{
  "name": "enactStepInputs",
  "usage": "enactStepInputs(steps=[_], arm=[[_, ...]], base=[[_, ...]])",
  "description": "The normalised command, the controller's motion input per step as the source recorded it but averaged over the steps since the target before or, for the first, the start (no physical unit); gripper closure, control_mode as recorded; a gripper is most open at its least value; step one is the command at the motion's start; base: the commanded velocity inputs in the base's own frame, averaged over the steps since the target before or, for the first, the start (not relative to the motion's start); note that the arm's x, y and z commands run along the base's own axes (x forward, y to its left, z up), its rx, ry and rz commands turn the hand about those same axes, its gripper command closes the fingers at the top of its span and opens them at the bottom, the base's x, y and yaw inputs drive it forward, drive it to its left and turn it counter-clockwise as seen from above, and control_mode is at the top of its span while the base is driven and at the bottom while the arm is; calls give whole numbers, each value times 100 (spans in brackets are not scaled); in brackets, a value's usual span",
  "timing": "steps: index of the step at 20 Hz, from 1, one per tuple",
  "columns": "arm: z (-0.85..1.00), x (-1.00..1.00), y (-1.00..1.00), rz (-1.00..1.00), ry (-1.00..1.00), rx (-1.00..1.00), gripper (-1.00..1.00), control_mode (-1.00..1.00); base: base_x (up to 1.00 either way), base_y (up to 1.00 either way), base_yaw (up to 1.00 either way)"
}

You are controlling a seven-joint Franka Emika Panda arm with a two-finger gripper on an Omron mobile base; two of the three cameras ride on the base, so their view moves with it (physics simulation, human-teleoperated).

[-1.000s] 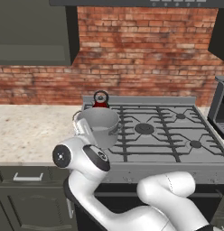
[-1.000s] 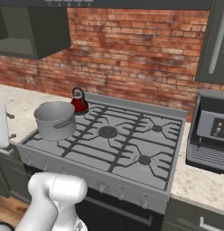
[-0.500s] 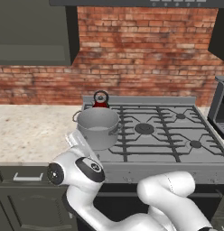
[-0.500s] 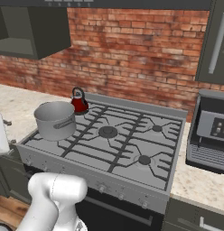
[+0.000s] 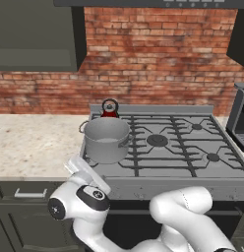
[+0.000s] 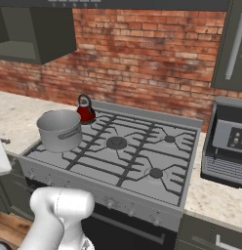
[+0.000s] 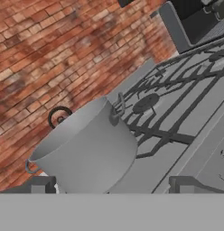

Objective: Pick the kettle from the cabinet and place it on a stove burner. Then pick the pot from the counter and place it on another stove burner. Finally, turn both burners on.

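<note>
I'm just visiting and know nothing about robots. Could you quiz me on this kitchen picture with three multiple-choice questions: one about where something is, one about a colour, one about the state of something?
1. Where does the pot stand?
A. on the stove's front left burner
B. on the beige counter
C. inside the wall cabinet

2. What colour is the kettle?
A. blue
B. red
C. yellow

3. How is the gripper?
A. shut on the pot
B. shut on the kettle
C. open, holding nothing

Answers:
1. A: both base views show it on the grate at the stove's front left corner.
2. B: its red body shows behind the pot.
3. C: in the hand view the fingertips stand wide apart, with the pot ahead of them, ungripped.
</note>
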Motion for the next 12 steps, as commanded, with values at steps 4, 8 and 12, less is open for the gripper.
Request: enactStepInputs(steps=[4,8,12], arm=[[-34,0,15,4,0,-12,-100,-100],[-38,0,13,5,0,-13,-100,-100],[-42,0,10,5,1,-15,-100,-100]], base=[[0,0,0],[0,0,0],[0,0,0]])
